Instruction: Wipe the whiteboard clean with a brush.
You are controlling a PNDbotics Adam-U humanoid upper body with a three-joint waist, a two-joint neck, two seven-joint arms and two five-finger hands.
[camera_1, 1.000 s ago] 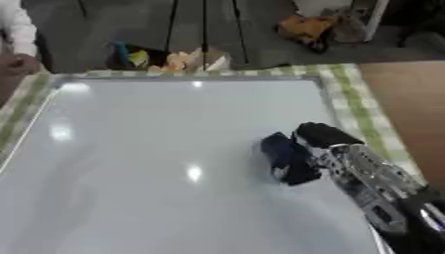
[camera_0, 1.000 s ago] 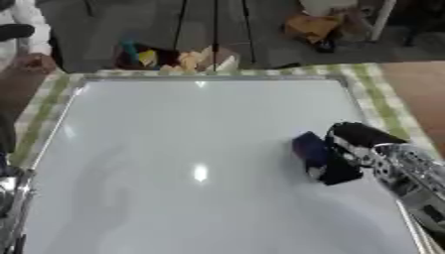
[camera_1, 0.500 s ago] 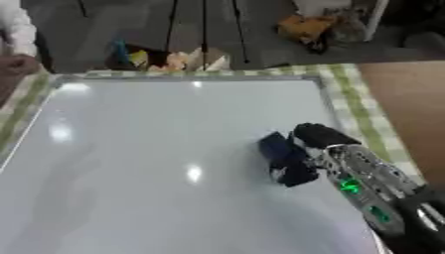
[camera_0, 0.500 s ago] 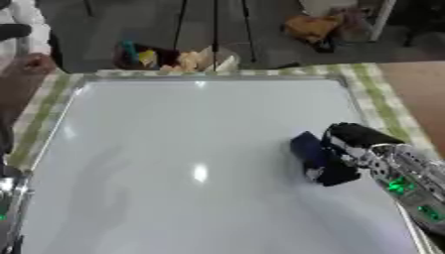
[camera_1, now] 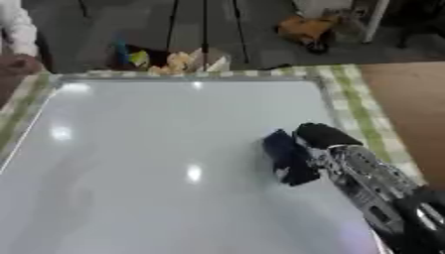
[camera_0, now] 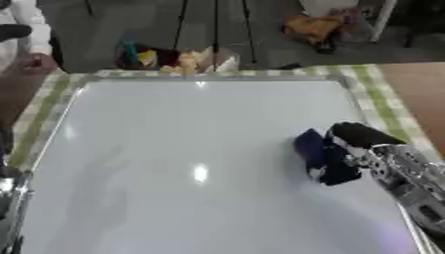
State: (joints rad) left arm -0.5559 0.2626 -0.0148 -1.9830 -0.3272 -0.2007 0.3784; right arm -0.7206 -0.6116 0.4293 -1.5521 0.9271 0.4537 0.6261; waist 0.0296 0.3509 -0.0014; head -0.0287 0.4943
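A large whiteboard (camera_0: 174,163) with a silver frame fills most of both views, its surface white with light glare. My right hand (camera_0: 369,146) comes in from the lower right and is shut on a dark blue brush (camera_0: 317,156), which rests on the board near its right edge. The same brush (camera_1: 288,157) shows in the right eye view just left of the hand. At the lower left edge of the left eye view the silver body of my left hand (camera_0: 9,208) shows; its fingers are higher up along the edge.
A green checked cloth (camera_0: 382,96) lies under the board, on a brown table (camera_0: 421,89). Beyond the far edge stand tripod legs (camera_0: 213,30), a pile of colourful objects (camera_0: 178,59) and an orange thing (camera_0: 313,27) on the floor.
The right hand and the brush have stayed at almost the same spot near the board's right edge. A green light on the hand half a second ago no longer shows.
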